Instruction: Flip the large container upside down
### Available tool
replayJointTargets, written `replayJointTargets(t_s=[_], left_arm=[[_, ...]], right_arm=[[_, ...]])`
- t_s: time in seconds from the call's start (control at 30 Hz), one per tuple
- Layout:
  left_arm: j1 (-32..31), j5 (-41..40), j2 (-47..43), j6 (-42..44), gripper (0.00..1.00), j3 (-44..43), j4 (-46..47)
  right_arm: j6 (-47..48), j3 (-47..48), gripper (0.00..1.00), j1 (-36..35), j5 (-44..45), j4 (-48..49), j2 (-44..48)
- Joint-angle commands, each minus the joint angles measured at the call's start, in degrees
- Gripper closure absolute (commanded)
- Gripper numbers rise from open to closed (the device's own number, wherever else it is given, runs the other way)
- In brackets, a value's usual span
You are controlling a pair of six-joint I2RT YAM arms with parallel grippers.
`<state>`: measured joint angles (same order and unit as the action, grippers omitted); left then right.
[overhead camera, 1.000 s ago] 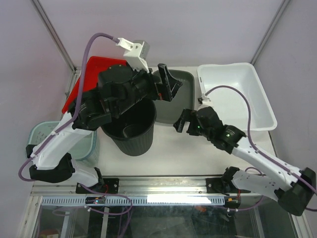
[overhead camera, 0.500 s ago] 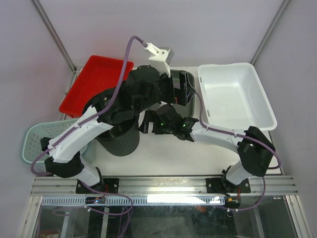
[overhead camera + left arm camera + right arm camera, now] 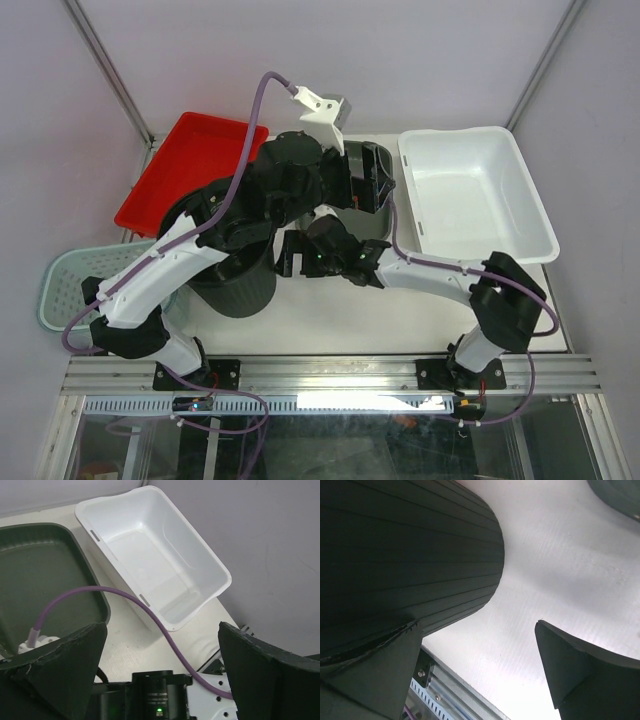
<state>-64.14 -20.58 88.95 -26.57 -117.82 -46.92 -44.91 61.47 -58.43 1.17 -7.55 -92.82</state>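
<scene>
The large container is a dark ribbed bin [image 3: 240, 292] standing upright at the table's front left, mostly hidden under my left arm. My left gripper [image 3: 375, 178] is open and empty, held above the dark grey tray behind the bin; in the left wrist view [image 3: 160, 627] its jaws stand wide apart over my right arm. My right gripper [image 3: 290, 253] is open, low at the bin's right side. In the right wrist view [image 3: 477, 627] the bin's ribbed wall [image 3: 410, 545] fills the upper left, right against the left finger [image 3: 380, 665].
A dark grey tray [image 3: 40, 570] lies at the back middle. A white tub [image 3: 475, 195] stands at the back right, a red tray [image 3: 185, 170] at the back left, and a pale green basket [image 3: 70, 290] at the left edge. A metal rail [image 3: 330, 375] runs along the front.
My left arm has shifted a little right over the dark tray. My right gripper has reached left to the bin's side. The bin and basket have shifted left.
</scene>
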Motion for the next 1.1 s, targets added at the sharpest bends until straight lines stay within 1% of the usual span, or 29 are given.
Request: replayJointTargets(t_s=[0.0, 0.03, 0.2, 0.3, 0.4, 0.53, 0.63, 0.7, 0.77, 0.8, 0.87, 0.97, 1.07], left_arm=[[-0.2, -0.9, 0.1, 0.2, 0.01, -1.1, 3.1], [-0.2, -1.0, 0.4, 0.3, 0.01, -1.4, 3.1], [-0.2, -1.6, 2.8, 0.8, 0.01, -3.5, 3.3], [-0.2, -1.8, 4.5, 0.8, 0.01, -4.4, 3.4], [-0.2, -2.5, 5.9, 0.6, 0.01, -4.9, 3.4], [-0.2, -4.0, 6.9, -0.3, 0.01, -5.0, 3.7], [-0.2, -4.0, 6.5, -0.3, 0.01, -5.0, 4.4], [-0.2, -4.1, 6.1, -0.2, 0.01, -5.0, 4.5], [-0.2, -4.6, 5.5, -0.4, 0.01, -4.7, 4.5], [-0.2, -4.9, 5.2, -0.4, 0.01, -4.5, 4.5], [-0.2, -5.9, 4.5, -0.4, 0.01, -3.8, 4.5], [-0.1, -7.4, 3.1, -0.6, 0.01, -2.1, 4.5], [0.1, -7.8, 1.8, -0.6, 0.01, 0.0, 4.6]], right_arm=[[-0.1, -4.1, 0.01, -0.4, 7.3, 1.3, 12.2], [0.0, -5.7, 0.01, -0.3, 9.1, 0.3, 13.9], [-0.3, -12.4, 0.01, -0.3, 16.5, -7.4, 28.3], [-0.8, -14.7, 0.01, -0.3, 20.0, -13.2, 36.1], [-1.8, -15.9, 0.01, -0.3, 25.3, -23.7, 43.6], [-1.6, -15.1, 0.01, -0.1, 35.6, -35.4, 52.1], [2.7, -12.2, 0.01, 0.4, 41.9, -39.3, 54.3], [6.0, -9.9, 0.01, 1.2, 45.7, -41.1, 53.2], [10.3, -8.1, 0.01, 3.5, 48.0, -41.2, 51.0], [12.9, -7.6, 0.02, 5.8, 47.4, -40.2, 49.8], [19.4, -7.1, 0.01, 12.1, 42.4, -36.2, 47.4], [26.6, -6.2, 0.02, 24.7, 30.1, -30.5, 43.6], [30.8, -3.8, 0.01, 34.1, 19.1, -27.8, 37.0]])
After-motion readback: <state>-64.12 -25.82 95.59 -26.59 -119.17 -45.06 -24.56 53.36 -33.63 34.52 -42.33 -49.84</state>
